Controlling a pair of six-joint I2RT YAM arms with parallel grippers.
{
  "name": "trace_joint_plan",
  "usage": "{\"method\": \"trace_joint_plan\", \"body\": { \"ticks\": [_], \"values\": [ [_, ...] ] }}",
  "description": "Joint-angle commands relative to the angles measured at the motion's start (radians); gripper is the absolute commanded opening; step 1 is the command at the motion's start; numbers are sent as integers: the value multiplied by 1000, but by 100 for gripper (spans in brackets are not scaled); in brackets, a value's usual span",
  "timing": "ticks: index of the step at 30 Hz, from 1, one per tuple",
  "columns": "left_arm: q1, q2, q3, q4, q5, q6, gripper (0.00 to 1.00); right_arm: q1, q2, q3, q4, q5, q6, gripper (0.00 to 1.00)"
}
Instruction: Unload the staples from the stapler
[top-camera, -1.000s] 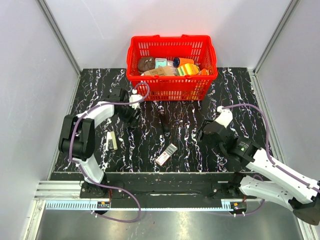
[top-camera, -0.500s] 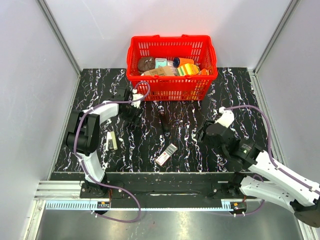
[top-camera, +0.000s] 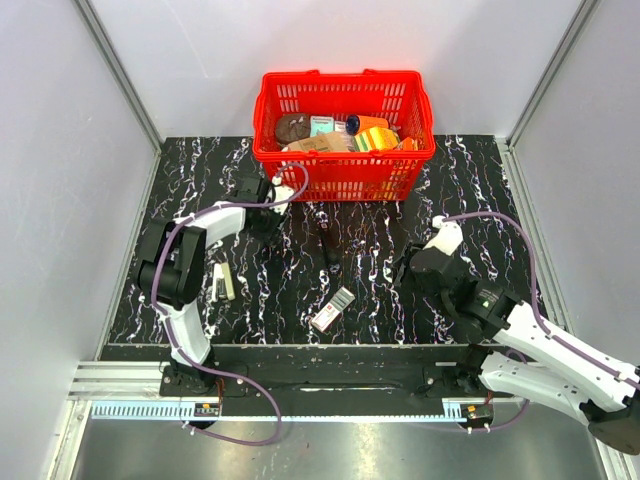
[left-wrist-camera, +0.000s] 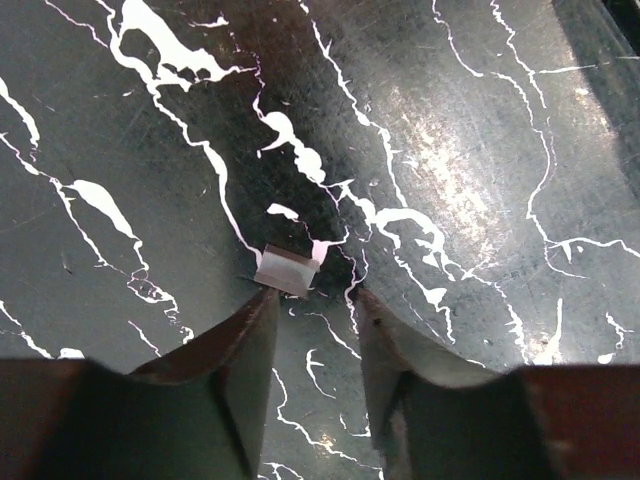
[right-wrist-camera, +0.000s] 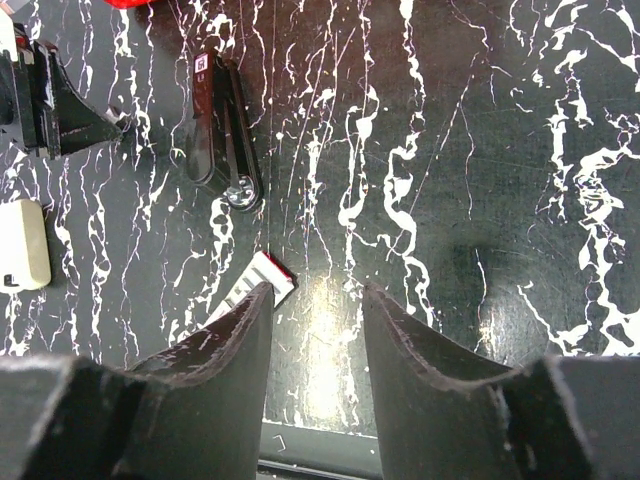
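Note:
The black stapler (top-camera: 330, 246) lies on the marbled table in front of the red basket, its two arms side by side in the right wrist view (right-wrist-camera: 222, 120). A short silvery strip of staples (left-wrist-camera: 288, 271) lies on the table just ahead of my left gripper's left fingertip. My left gripper (left-wrist-camera: 315, 295) is low over the table, left of the stapler (top-camera: 266, 224), its jaws apart with nothing between them. My right gripper (right-wrist-camera: 317, 290) hovers open to the stapler's right (top-camera: 405, 268), holding nothing.
The red basket (top-camera: 343, 176) full of goods stands at the back. A cream oblong object (top-camera: 224, 282) lies at the left and a red-and-white box (top-camera: 333, 310) near the front edge, beside my right gripper's left finger (right-wrist-camera: 225, 340).
My left gripper has moved a little to the right, towards the basket, and its jaws have narrowed. My right gripper has edged left and narrowed slightly.

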Motion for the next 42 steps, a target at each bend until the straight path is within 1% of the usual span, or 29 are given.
{"method": "trace_joint_plan", "body": {
  "ticks": [1,4,6,9,14,16,19,24,26,29,33,36,37,38,40,42],
  "values": [
    [-18,4,21,40,-29,23,36,2,-20,-19,44,-14,-16,45],
    [-22,13,30,40,-27,34,35,2,-22,-28,51,-26,-17,44],
    [-32,20,39,36,-33,43,38,2,-19,-29,56,-31,-19,43],
    [-55,21,36,28,-33,69,38,2,-17,-29,54,-36,-19,42],
    [-127,-11,-14,22,-10,143,36,2,-25,-36,54,-39,-19,38],
    [-156,-23,-28,11,-5,163,33,2,-27,-34,53,-39,-19,37],
    [-180,-40,-40,-13,22,170,31,2,-28,-34,50,-39,-20,34],
    [-200,-89,-43,-78,106,161,32,4,-34,-32,44,-42,-19,33],
    [-200,-120,-39,-102,152,157,34,2,-31,-32,44,-39,-19,33],
    [-197,-151,-10,-134,137,138,38,4,-30,-29,42,-42,-22,33],
    [-150,-181,33,-112,88,89,55,2,-30,-34,48,-43,-22,33],
    [-133,-171,47,-95,51,175,59,4,-24,-34,53,-45,-23,33],
    [-106,-136,59,-92,47,230,62,4,-24,-33,53,-46,-26,33],
    [-84,-117,73,-92,48,249,63,4,-25,-32,53,-43,-25,34],
    [-23,-70,107,-111,86,278,63,4,-31,-34,53,-42,-28,34],
    [13,-43,125,-121,143,315,64,4,-31,-39,59,-42,-30,34]
  ]
}}
